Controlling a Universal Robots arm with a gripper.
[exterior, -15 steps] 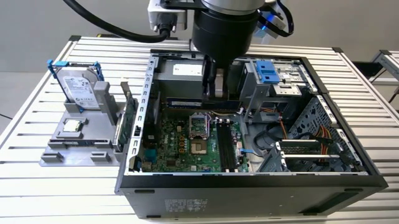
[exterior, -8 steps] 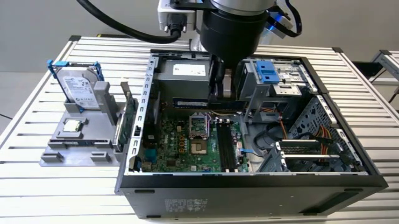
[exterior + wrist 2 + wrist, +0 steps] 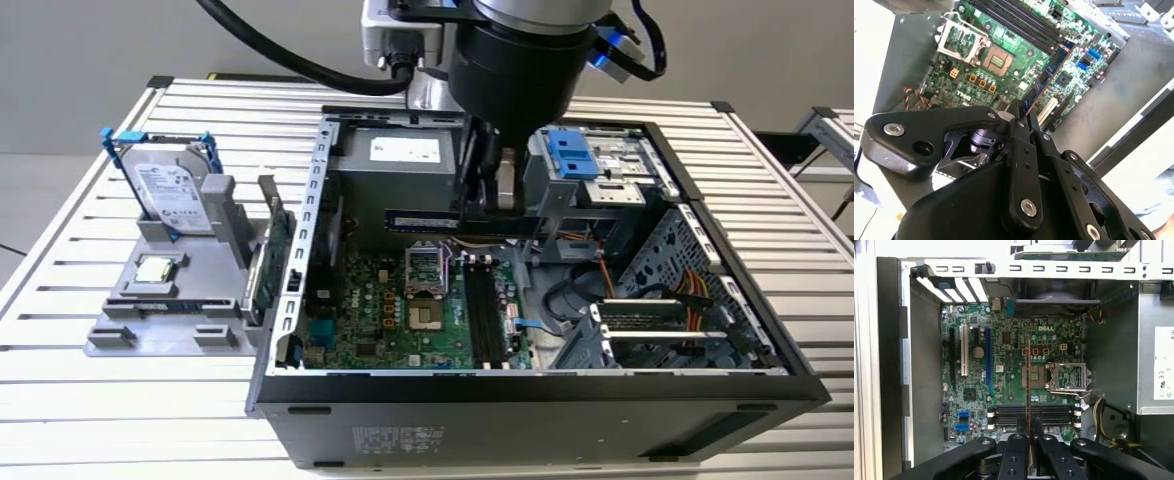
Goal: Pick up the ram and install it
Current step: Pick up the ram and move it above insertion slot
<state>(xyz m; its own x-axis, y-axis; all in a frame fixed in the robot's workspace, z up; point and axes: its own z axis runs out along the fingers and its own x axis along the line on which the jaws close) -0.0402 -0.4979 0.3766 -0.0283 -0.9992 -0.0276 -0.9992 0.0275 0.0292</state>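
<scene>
While the pincer point(image 3: 1029, 434) grips the ram point(image 3: 1029, 385) between closed fingers, the stick's long axis runs crosswise to the motherboard's memory slots point(image 3: 1054, 415).

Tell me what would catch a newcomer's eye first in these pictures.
The black claw stands out first, shut on the ram, a thin stick seen edge-on over the green motherboard inside the open computer case. To the exterior view's left of the case, a hard drive stands upright in a grey holder on the slatted table.
</scene>
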